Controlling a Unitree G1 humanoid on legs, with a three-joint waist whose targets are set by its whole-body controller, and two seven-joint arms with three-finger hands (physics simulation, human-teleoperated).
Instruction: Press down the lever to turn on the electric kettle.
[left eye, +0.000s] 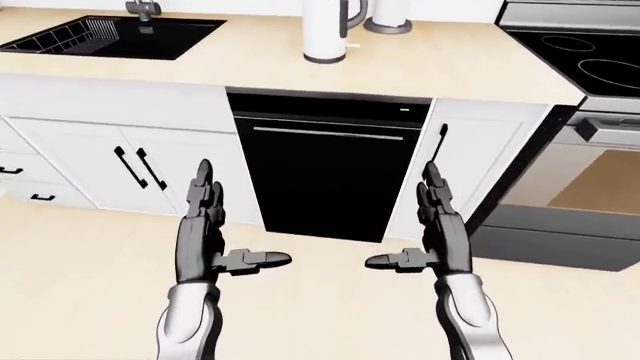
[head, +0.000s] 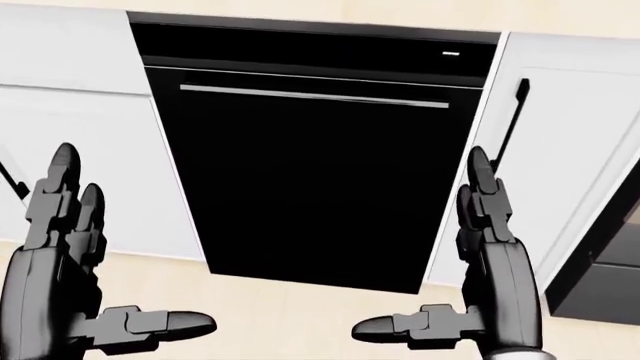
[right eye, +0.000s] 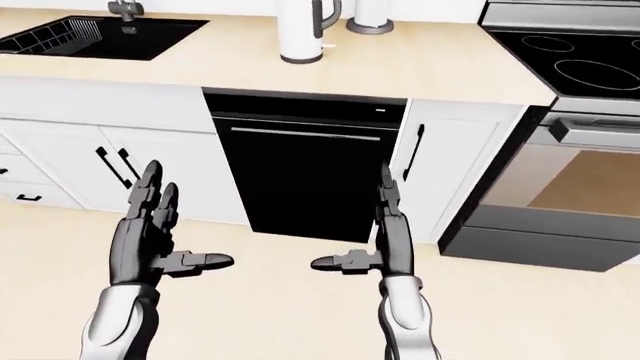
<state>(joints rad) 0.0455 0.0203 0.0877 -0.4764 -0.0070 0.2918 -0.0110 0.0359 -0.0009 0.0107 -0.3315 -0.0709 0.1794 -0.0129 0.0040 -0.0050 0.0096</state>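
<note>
The white electric kettle (left eye: 327, 30) with a grey handle stands on the light wooden counter (left eye: 240, 66) at the top centre of the left-eye view; its top is cut off and its small lever shows low on its right side, below the handle. My left hand (left eye: 205, 225) and right hand (left eye: 432, 225) are both open, fingers straight up and thumbs pointing inward. They hang low over the floor, below the counter and far from the kettle. They also show in the head view, left hand (head: 60, 247) and right hand (head: 490, 247).
A black dishwasher (left eye: 328, 169) sits under the counter between white cabinets (left eye: 110, 146). A black sink (left eye: 115, 36) with a rack is at the upper left. A stove with a black cooktop (left eye: 585, 56) and oven (left eye: 585, 187) is at the right. A grey-based white object (left eye: 388, 16) stands beside the kettle.
</note>
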